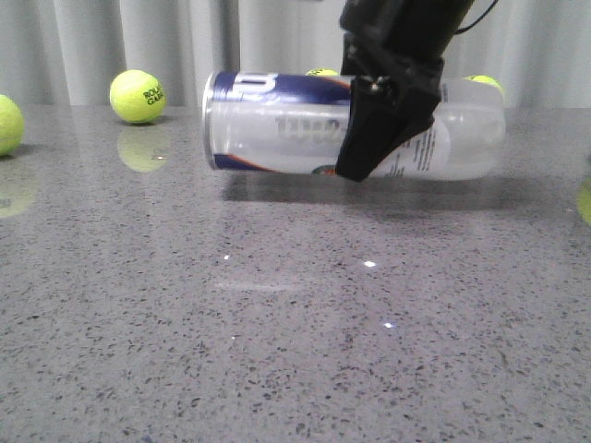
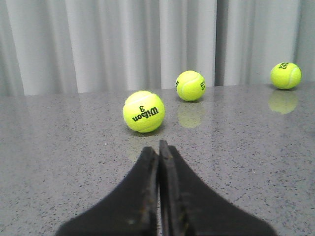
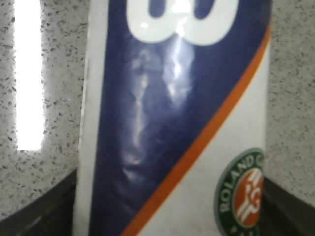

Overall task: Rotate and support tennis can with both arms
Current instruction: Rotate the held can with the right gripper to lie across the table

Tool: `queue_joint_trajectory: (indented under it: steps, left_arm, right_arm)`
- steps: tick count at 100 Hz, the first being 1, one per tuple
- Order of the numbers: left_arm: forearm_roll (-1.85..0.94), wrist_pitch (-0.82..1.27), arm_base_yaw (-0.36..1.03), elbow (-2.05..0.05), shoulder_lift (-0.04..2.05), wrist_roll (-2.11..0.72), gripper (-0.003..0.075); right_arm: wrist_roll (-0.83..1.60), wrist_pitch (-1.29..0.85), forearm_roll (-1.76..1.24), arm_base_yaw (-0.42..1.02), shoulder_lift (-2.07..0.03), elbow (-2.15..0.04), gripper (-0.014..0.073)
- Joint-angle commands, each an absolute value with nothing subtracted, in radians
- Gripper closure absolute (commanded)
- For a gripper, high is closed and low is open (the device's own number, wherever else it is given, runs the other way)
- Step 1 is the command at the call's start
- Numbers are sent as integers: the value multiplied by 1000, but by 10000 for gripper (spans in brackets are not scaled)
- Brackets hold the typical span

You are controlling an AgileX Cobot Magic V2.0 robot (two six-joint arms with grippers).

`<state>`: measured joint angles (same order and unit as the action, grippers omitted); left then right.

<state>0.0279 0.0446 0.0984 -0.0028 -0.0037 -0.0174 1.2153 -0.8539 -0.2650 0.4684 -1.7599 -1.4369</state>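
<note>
1. The right gripper (image 1: 374, 129), black and wedge-shaped, clamps the tennis can (image 1: 277, 125) from above near its middle; in the right wrist view its dark fingers (image 3: 37, 209) sit at both sides of the can's label (image 3: 162, 123).
2. The grey speckled table (image 1: 277, 351) fills the front view, with pale curtains (image 1: 138, 37) behind it.
3. The tennis can is held on its side, lengthwise over the far half of the table, its silver rim (image 1: 209, 120) pointing toward 9 o'clock. It hangs just above the surface.
4. The left gripper (image 2: 158, 147) has its fingers pressed together, holding nothing, low over the table.
5. Yellow-green tennis balls lie scattered: one (image 1: 138, 96) at 10 o'clock from the can, another (image 1: 7, 124) at the table's 9 o'clock edge; a Wilson ball (image 2: 143, 111) sits just beyond the left gripper.
</note>
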Motion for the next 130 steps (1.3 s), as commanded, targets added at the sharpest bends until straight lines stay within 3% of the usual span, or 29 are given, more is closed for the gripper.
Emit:
queue_joint_trajectory:
  steps: [1, 21, 45, 130]
  left_arm:
    - [21, -38, 96, 45, -42, -8, 741]
    - [21, -38, 96, 45, -42, -8, 741]
    - [21, -38, 96, 45, -42, -8, 741]
    - [21, -38, 96, 45, -42, -8, 741]
  right_arm:
    - [1232, -821, -273, 474, -1732, -1469, 305]
    - [1255, -845, -273, 476, -1748, -1469, 261]
    - [1255, -849, -273, 476, -1748, -1469, -74]
    - [1255, -851, -274, 476, -1695, -1469, -55]
